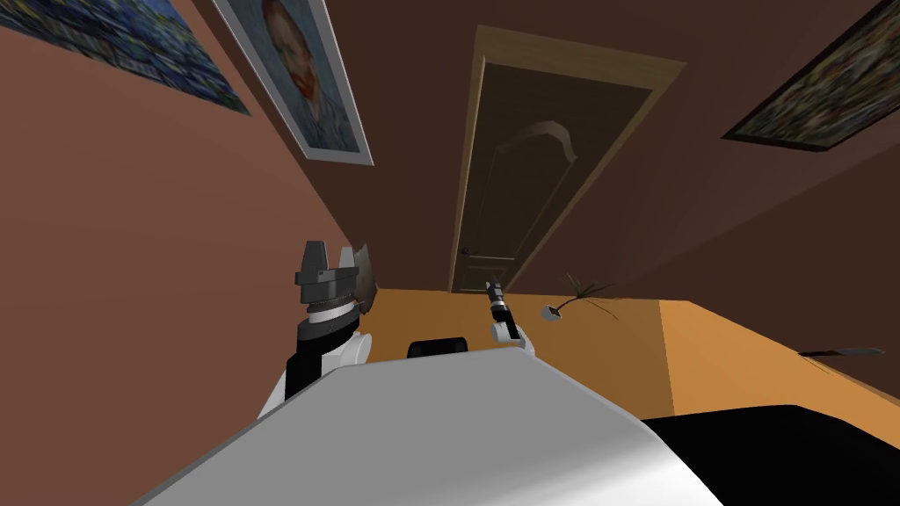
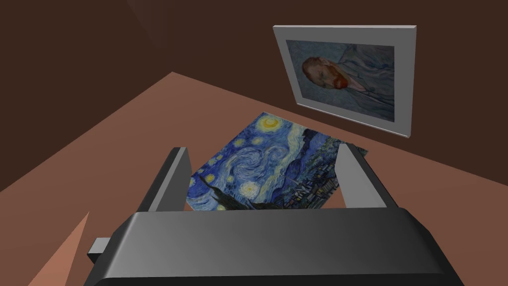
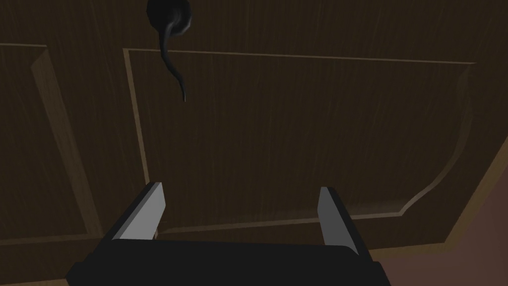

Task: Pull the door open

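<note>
A dark brown panelled door point(image 1: 545, 167) in a light frame stands shut at the end of the corridor. Its dark lever handle point(image 3: 171, 35) shows in the right wrist view, ahead of my right gripper point(image 3: 240, 198) and off to one side, not between the fingers. That gripper is open and faces the door panel point(image 3: 297, 134). In the head view my right gripper point(image 1: 493, 285) reaches toward the door's lower part. My left gripper point(image 1: 333, 261) is raised near the left wall, open and holding nothing; its fingers point(image 2: 171, 174) stand wide apart.
The reddish-brown wall point(image 1: 132, 246) runs close on my left with framed pictures point(image 1: 308, 79). A small plant in a white pot point(image 1: 571, 294) lies on the orange floor point(image 1: 703, 351) right of the door. A black area point(image 1: 791, 448) lies at the bottom right.
</note>
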